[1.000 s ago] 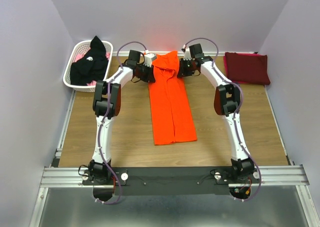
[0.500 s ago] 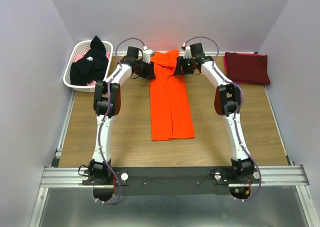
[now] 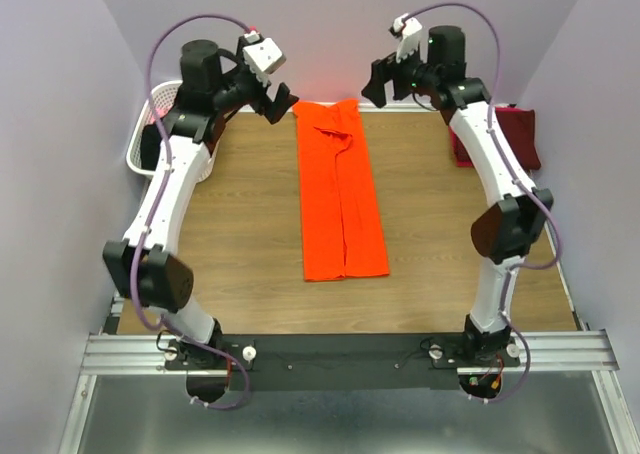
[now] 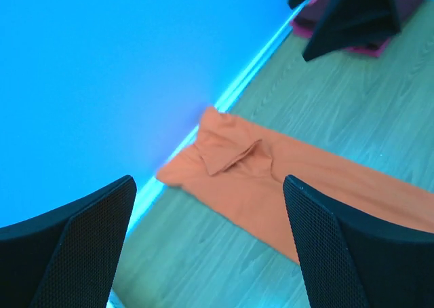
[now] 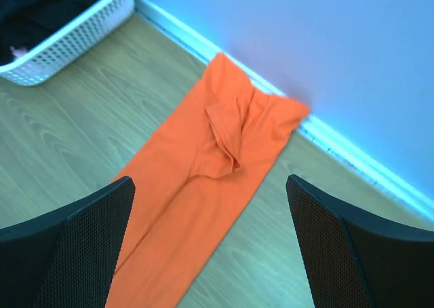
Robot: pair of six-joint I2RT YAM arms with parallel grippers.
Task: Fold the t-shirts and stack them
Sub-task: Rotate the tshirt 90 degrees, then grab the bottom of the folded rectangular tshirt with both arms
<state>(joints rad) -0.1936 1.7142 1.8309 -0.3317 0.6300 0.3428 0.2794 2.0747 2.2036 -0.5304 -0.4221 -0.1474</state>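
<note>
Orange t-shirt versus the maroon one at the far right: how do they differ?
The orange t-shirt is bright and lies as a long narrow strip down the middle of the table; the maroon t-shirt is dark and a compact folded block at the far right edge. The orange one is in full view; the maroon one is partly hidden behind the right arm. Both lie on the table, ungripped.

1. We read this as a robotics lab test cell, not a home.
2. Plain pale walls (image 3: 330, 24) box in a wood-grain table (image 3: 240, 234) on three sides.
3. An aluminium rail (image 3: 350, 352) at the near edge carries the cabled left arm (image 3: 165, 189) and right arm (image 3: 500, 174).
4. Laundry on the table: orange t-shirt (image 3: 340, 204), white slotted basket (image 5: 74, 33).
</note>
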